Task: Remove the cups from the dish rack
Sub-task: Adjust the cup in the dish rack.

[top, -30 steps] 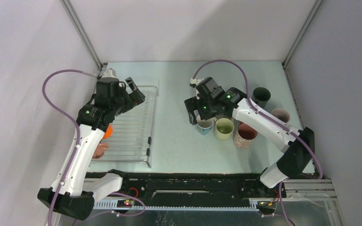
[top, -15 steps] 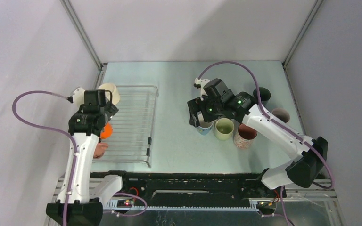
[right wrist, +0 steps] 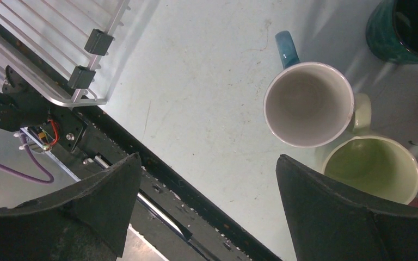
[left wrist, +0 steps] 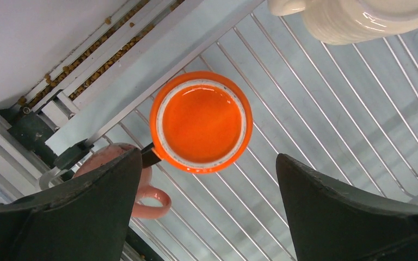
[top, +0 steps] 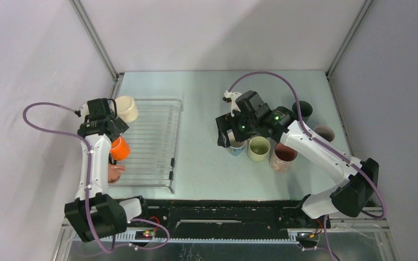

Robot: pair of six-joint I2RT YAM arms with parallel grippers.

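Observation:
The wire dish rack point(top: 155, 147) lies on the left of the table. Along its left side stand a cream cup point(top: 126, 109), an orange cup point(top: 119, 148) and a pink cup point(top: 115, 173). My left gripper point(top: 108, 130) hangs open above the orange cup point(left wrist: 201, 124), which shows upside down between and below the fingers point(left wrist: 87, 212); the pink cup point(left wrist: 148, 191) is half hidden by one finger. My right gripper point(top: 226, 135) is open and empty, beside the light blue cup point(right wrist: 309, 103) on the table. Near it stand a pale green cup point(right wrist: 371, 169) and a dark teal cup point(right wrist: 405, 27).
A brownish-pink cup point(top: 283, 156) and a pale pink cup point(top: 324, 132) also stand right of the middle. The rack's near corner with black clips point(right wrist: 90, 54) lies by the black base rail point(top: 223, 215). Walls close in the left, back and right sides.
The left arm has swung back from the rack's far end to its left edge, uncovering the cream cup, and now hangs over the orange one. The right arm barely shifted.

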